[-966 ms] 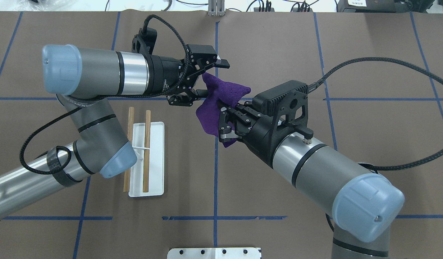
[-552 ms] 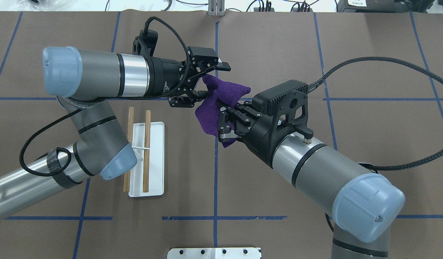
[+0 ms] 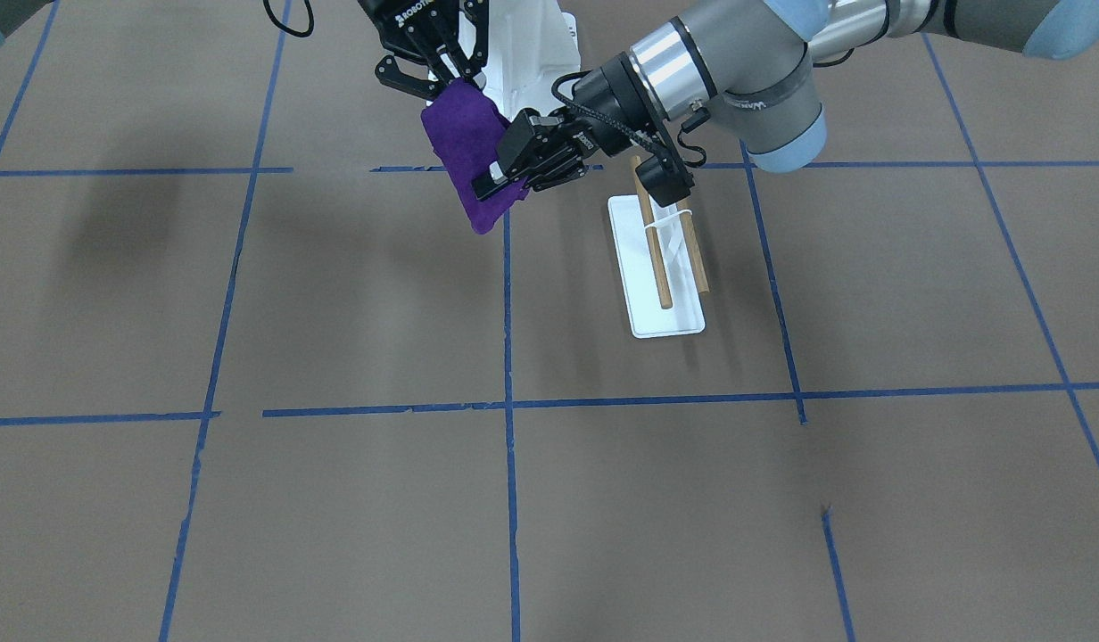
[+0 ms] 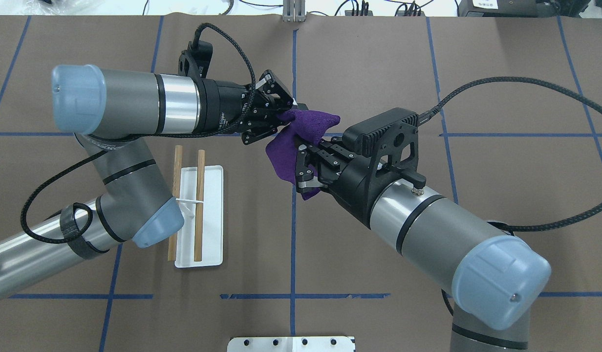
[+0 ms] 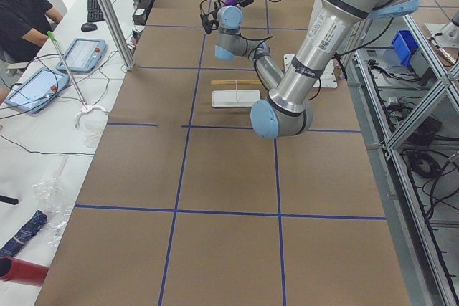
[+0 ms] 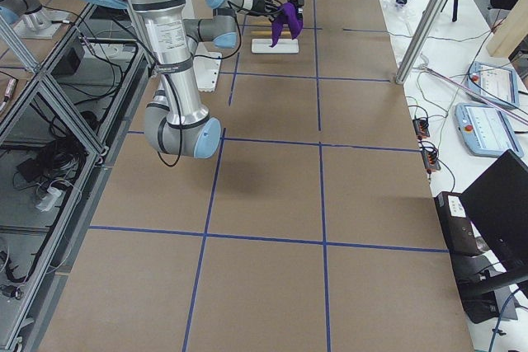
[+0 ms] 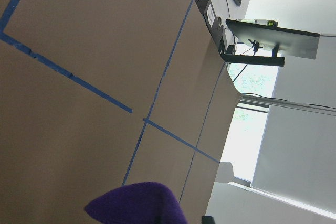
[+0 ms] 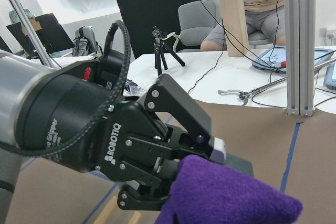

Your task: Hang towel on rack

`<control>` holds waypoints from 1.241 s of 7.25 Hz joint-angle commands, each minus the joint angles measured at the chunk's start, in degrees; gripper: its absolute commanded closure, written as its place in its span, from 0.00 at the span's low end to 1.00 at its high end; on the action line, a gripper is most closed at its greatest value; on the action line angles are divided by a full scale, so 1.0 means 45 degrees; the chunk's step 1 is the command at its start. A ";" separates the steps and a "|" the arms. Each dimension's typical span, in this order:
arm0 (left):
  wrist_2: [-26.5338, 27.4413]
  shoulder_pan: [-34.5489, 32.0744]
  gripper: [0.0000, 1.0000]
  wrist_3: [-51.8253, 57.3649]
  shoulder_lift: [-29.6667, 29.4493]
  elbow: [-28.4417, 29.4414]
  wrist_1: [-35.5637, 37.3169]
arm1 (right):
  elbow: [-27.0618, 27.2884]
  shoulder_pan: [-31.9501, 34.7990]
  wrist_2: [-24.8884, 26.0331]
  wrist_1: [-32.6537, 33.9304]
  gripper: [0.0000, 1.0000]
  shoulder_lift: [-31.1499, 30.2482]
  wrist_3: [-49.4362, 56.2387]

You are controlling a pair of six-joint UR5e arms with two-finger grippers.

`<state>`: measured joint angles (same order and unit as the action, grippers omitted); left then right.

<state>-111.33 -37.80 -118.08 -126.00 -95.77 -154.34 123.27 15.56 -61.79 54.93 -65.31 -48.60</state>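
Note:
The deep purple towel (image 4: 286, 149) hangs in the air above the table's middle, held between both grippers. My left gripper (image 4: 284, 116) is closing on its lower part. My right gripper (image 4: 304, 168) is shut on its upper corner. In the front view the towel (image 3: 467, 147) hangs between them, with my left gripper (image 3: 503, 176) low on it and my right gripper (image 3: 442, 78) at its top. The right wrist view shows the towel (image 8: 226, 192) in the left gripper's closing fingers (image 8: 207, 148). The rack (image 4: 210, 215) stands left of the towel, a white base with two wooden rods (image 4: 199, 205).
My left arm's elbow (image 4: 154, 225) hangs over the rack's near side. A white metal plate (image 4: 291, 343) sits at the table's near edge. Blue tape lines cross the brown table. An operator (image 5: 21, 12) sits beyond the table's far side.
My left gripper, open around the towel's lower part before, is closing on it and has turned slightly. The right gripper and the towel's upper part have stayed in place.

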 commanded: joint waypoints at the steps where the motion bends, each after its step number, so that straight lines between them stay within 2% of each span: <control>1: -0.0046 -0.0018 1.00 0.0010 0.0031 -0.0065 0.0000 | 0.0066 0.0000 0.0000 0.0000 1.00 -0.0019 0.0000; 2: -0.0046 -0.0018 1.00 0.0010 0.0031 -0.0065 0.0000 | 0.0067 0.0000 0.0000 0.0000 0.41 -0.0019 -0.0038; 3: -0.0065 -0.0019 1.00 0.0010 0.0031 -0.0084 0.0000 | 0.0067 -0.0019 0.0039 -0.0019 0.00 0.0020 -0.0116; 9: -0.0065 -0.0019 1.00 0.0010 0.0051 -0.0084 -0.0019 | 0.0280 0.0019 -0.0058 -0.0020 0.00 -0.0465 -0.0059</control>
<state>-111.62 -37.88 -118.04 -125.77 -96.15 -154.39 124.02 15.57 -61.75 54.84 -66.14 -49.06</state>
